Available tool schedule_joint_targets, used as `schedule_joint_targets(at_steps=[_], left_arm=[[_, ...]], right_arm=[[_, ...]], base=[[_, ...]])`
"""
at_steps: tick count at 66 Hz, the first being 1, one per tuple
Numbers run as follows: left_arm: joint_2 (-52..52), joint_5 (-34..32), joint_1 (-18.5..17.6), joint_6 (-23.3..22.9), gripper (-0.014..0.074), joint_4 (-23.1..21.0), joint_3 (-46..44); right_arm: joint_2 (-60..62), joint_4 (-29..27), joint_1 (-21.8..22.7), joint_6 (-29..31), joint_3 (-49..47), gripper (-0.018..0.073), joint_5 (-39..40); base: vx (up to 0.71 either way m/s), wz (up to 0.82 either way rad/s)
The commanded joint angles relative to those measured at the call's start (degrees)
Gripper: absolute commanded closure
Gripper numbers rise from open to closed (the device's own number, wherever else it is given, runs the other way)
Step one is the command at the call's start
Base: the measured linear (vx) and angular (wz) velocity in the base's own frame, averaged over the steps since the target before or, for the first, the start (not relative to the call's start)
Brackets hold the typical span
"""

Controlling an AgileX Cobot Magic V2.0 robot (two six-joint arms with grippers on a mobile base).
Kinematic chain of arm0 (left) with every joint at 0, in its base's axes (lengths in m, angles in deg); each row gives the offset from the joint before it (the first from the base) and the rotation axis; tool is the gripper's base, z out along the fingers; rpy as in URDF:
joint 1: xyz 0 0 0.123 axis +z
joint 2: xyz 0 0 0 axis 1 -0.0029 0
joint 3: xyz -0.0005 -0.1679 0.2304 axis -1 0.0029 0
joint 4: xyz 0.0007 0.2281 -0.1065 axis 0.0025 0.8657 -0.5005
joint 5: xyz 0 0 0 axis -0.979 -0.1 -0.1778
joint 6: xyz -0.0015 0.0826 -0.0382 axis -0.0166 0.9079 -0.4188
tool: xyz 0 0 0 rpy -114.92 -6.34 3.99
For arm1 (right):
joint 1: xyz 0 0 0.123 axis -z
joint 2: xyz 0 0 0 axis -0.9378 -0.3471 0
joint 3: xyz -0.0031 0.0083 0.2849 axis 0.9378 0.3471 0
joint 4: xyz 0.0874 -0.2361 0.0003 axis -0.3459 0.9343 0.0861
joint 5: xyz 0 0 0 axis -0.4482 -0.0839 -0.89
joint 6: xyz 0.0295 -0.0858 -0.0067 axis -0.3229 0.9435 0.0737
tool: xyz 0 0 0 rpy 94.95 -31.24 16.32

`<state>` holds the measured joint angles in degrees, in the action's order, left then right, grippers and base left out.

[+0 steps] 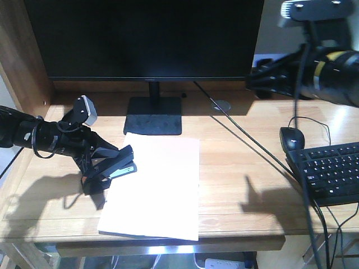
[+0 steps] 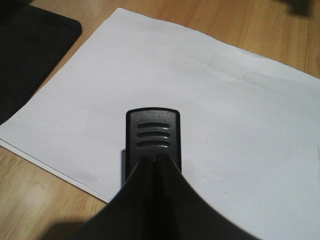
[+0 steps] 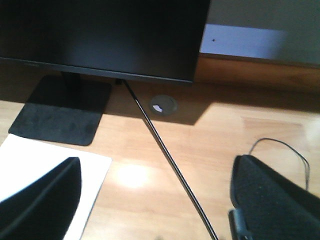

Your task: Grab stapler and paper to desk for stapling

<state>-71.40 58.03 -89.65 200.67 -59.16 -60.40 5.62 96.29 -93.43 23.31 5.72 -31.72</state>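
The left tool [image 1: 105, 166] clenches the black rib-topped stapler [image 2: 152, 131] over an edge of the smooth white paper [image 1: 160, 190] on the grained wooden tabletop [image 1: 241, 162]; the right tool [image 3: 157, 175] hangs released.

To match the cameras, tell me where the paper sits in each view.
Front view: paper lower centre, before the monitor base.
Left wrist: paper fills most of the frame; monitor base top left.
Right wrist: paper bottom-left corner; monitor base above it.
Shared landmark: the monitor base.
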Motion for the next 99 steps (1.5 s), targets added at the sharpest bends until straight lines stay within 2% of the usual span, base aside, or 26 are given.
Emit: schedule_joint_targets(at_steps=[1,18,30,49,58,69,75,83,99], left_arm=[[3.1,2.0,-0.3,-0.6,0.0603,-2.8,-1.3],[3.1,2.0,-0.3,-0.6,0.0603,-2.8,-1.3],[3.1,2.0,-0.3,-0.6,0.0603,-2.8,-1.3],[3.1,2.0,-0.3,-0.6,0.0603,-2.8,-1.3],[3.1,2.0,-0.3,-0.6,0.0603,-2.8,-1.3],[3.1,2.0,-0.3,-0.6,0.0603,-2.8,-1.3],[3.1,2.0,-0.3,-0.6,0.0603,-2.8,-1.3],[3.1,2.0,-0.3,-0.6,0.0603,-2.8,-1.3],[3.1,2.0,-0.3,-0.6,0.0603,-2.8,-1.3]], right_arm=[[6.1,1.0,0.1,0.7,3.3,-0.0029,3.6],[22.2,1.1,0.1,-0.6,20.2,-0.0029,11.9],[35.6,1.1,0.1,-0.6,29.3,-0.0029,12.2],[55.5,1.2,0.1,0.8,38.1,-0.0029,13.6],[63.0,0.9,0.1,3.8,41.6,-0.0029,13.0],[67.6,-3.2,0.1,5.8,47.2,-0.0029,12.6],[68.1,-6.4,0.1,9.7,49.3,-0.0029,12.9],[68.1,-7.8,0.1,14.4,49.4,-0.0029,13.5],[68.1,-7.8,0.2,14.4,49.4,-0.0029,13.4]], base=[[0.0,0.0],[0.0,0.0],[0.0,0.0],[0.0,0.0],[0.0,0.0],[0.0,0.0],[0.0,0.0],[0.0,0.0],[0.0,0.0]])
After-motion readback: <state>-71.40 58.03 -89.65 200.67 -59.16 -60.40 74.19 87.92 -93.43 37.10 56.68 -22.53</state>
